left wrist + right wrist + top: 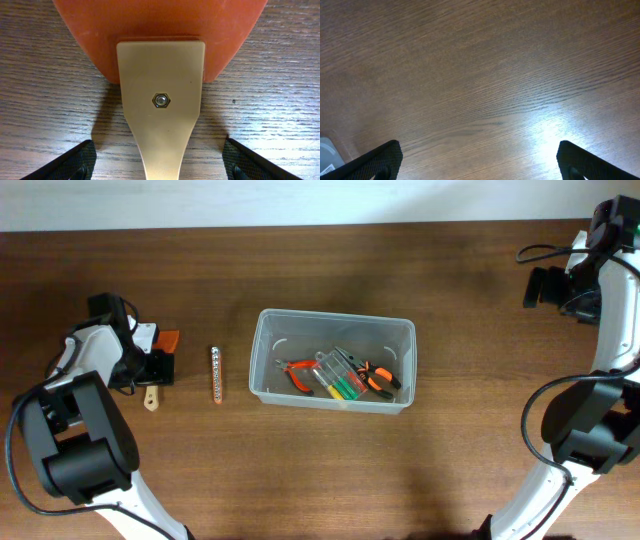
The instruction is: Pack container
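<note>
Even, fairly bright light from above falls on the table [320, 470]; the overhead view is sharp around the container [333, 361]. Well away from the container, the right wrist view has a white glare patch on the wood. The close scraper [160, 30] looks slightly soft, dark shadows flanking its handle [161, 75].
</note>
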Motion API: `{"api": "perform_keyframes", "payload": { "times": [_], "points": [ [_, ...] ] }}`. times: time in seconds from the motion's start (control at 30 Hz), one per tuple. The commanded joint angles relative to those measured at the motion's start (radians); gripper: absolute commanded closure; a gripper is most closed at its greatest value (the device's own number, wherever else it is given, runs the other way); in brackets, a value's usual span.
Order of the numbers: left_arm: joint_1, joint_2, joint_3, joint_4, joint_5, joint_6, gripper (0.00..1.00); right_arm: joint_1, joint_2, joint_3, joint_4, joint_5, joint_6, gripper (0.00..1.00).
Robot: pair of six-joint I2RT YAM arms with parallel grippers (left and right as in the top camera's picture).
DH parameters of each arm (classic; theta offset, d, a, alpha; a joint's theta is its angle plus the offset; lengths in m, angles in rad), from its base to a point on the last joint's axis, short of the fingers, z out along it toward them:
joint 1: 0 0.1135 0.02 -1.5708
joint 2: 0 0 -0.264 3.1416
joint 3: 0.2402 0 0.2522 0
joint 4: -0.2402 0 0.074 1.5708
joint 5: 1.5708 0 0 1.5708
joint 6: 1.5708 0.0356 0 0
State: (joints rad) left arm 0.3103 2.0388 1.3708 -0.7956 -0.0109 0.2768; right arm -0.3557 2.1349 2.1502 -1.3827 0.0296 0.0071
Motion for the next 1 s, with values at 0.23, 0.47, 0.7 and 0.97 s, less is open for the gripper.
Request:
{"api": "perform_keyframes", "payload": {
  "times": [0.23, 0.47, 0.7, 0.97],
  "points": [
    [-0.003, 0.011, -0.014, 0.004, 0.015, 0.009, 0.17, 0.002, 0.0, -0.005, 0.0, 0.006, 0.009, 0.01],
    [-0.003, 0.011, -0.016, 0.003, 0.014, 0.009, 0.18, 0.002, 0.0, -0.005, 0.0, 0.006, 0.009, 0.01],
    [-0.003, 0.011, -0.016, 0.003, 0.014, 0.009, 0.32, 0.002, 0.0, -0.005, 0.0, 0.006, 0.009, 0.01],
    [-0.003, 0.011, -0.022, 0.004, 0.014, 0.009, 0.47, 0.002, 0.0, -0.005, 0.0, 0.006, 0.009, 0.01]
  ]
}}
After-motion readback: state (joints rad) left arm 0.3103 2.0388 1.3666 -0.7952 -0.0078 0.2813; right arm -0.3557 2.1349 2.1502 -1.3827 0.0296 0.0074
